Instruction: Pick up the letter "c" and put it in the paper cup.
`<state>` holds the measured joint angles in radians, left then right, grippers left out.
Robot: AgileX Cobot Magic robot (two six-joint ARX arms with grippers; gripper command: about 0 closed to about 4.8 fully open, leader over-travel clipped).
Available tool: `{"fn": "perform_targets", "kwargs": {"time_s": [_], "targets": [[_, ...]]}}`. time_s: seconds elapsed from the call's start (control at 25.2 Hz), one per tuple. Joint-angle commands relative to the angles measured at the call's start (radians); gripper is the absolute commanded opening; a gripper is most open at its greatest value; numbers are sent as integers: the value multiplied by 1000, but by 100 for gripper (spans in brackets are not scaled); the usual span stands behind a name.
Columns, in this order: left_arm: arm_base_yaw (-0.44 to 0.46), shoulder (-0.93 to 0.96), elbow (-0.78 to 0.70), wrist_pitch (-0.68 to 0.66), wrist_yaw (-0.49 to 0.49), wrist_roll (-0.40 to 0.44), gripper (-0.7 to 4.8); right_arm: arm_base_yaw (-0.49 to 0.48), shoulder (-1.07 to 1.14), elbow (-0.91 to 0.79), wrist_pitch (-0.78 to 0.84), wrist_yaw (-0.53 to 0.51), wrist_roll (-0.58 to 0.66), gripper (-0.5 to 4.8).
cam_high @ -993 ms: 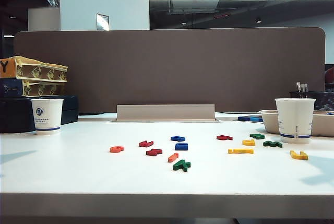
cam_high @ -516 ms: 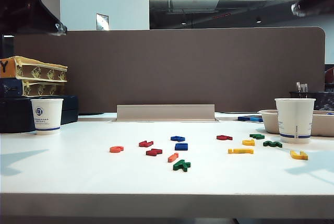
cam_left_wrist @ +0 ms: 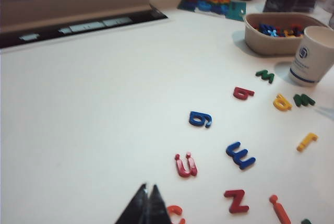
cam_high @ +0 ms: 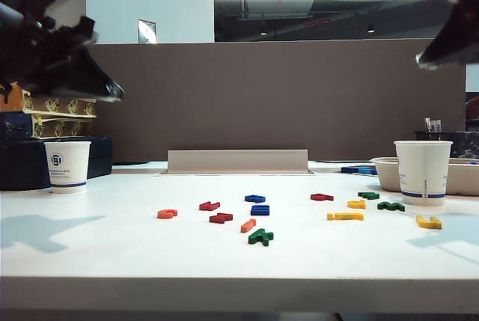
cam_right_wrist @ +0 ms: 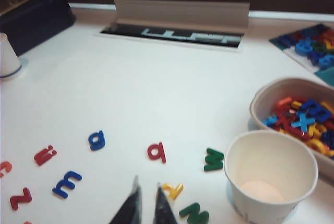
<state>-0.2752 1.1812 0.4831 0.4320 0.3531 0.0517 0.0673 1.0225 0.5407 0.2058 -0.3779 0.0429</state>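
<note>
The letter "c" (cam_high: 167, 214), small and orange-red, lies flat on the white table (cam_high: 112, 254), leftmost of the scattered letters. In the left wrist view the "c" (cam_left_wrist: 176, 213) is just beside my left gripper (cam_left_wrist: 147, 187), which is shut, empty and hanging above the table. In the exterior view the left gripper (cam_high: 114, 96) is high at the upper left, and my right gripper (cam_high: 423, 57) is high at the upper right. The right gripper (cam_right_wrist: 147, 183) is open with nothing between its fingers. One paper cup (cam_high: 423, 171) stands at the right, and the cup (cam_right_wrist: 271, 177) is empty; a second cup (cam_high: 67, 165) stands far left.
Red, blue, green and yellow letters (cam_high: 260, 209) lie across the table's middle and right. Behind the right cup is a beige bowl of letters (cam_right_wrist: 297, 114). A grey cable tray (cam_high: 238, 161) runs along the back, and stacked boxes (cam_high: 49, 108) sit at the far left.
Both arms have come down from the top corners into the exterior view, and their shadows on the table have grown. No letter or cup has moved.
</note>
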Motion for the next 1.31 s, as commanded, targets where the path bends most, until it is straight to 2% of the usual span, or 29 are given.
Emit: {"fn": "perform_targets", "kwargs": {"time_s": [0.04, 0.12, 0.28, 0.44, 0.71, 0.87, 1.11, 1.23, 1.31], "targets": [[-21, 45, 11, 19, 8, 1, 8, 3, 25, 5, 7, 2, -3, 54], [-25, 71, 16, 19, 11, 1, 35, 3, 38, 5, 7, 2, -3, 54], [-25, 105, 23, 20, 10, 5, 35, 8, 55, 6, 10, 7, -3, 54], [-26, 122, 26, 18, 17, 89, 36, 43, 84, 11, 38, 20, -3, 54], [-31, 131, 26, 2, 31, 144, 58, 83, 163, 67, 36, 19, -2, 55], [-60, 134, 26, -11, 30, 178, 58, 100, 201, 106, 37, 20, -3, 55], [-137, 165, 26, -32, 20, 274, 58, 105, 220, 142, 38, 20, -3, 55], [-167, 199, 27, -30, -41, 274, 60, 105, 224, 158, 37, 20, -3, 62], [-176, 222, 27, -30, -61, 274, 81, 105, 225, 168, 36, 19, -3, 65]]}}
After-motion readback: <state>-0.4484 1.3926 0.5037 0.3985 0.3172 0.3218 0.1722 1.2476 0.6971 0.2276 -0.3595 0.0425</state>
